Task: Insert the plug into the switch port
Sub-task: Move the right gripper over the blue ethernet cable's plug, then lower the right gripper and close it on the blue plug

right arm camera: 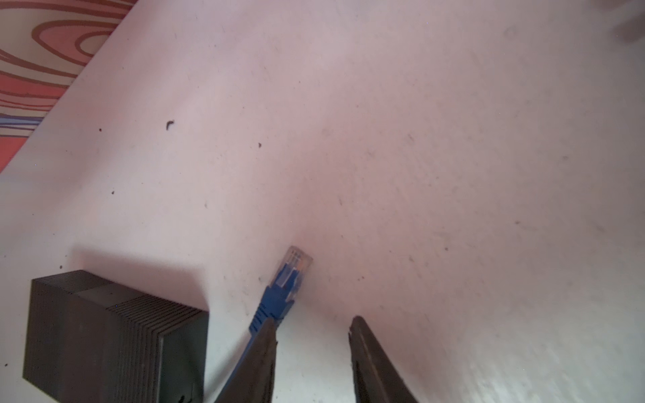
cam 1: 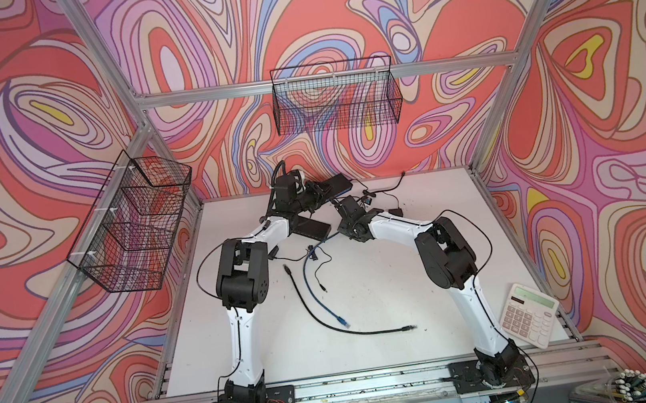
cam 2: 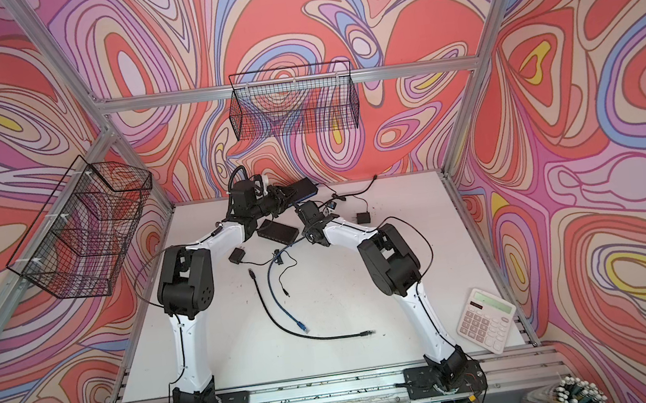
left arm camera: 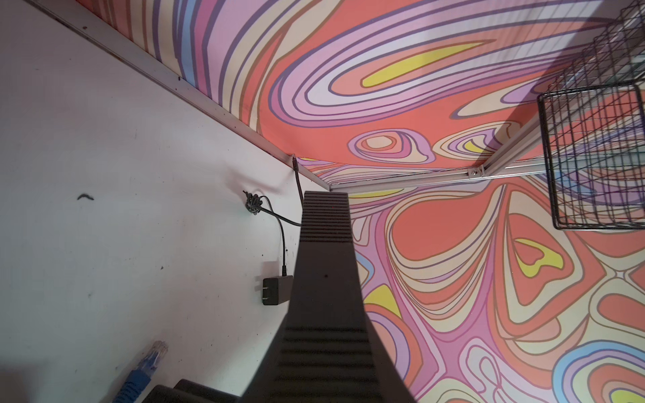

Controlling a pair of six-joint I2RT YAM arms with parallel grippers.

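Aligning step, plug not yet in any port. The blue plug (right arm camera: 295, 265) hangs just above the table (right arm camera: 419, 139) at the far middle, clear tip pointing forward. It lies against one finger of the right tool (right arm camera: 314, 322). That tool is part open, the gap between its fingers is empty, so the plug looks unclamped. The left tool (left arm camera: 326, 195) is part open, higher up than the plug; it seems to grip the switch. The switch (cam 1: 338, 182), blue-faced, is held up tilted in the left tool, ports not visible. A second black box (cam 1: 312, 229) lies flat nearby. Next move likely needs a firm regrip on the plug, then lining it up with a port and pushing straight.
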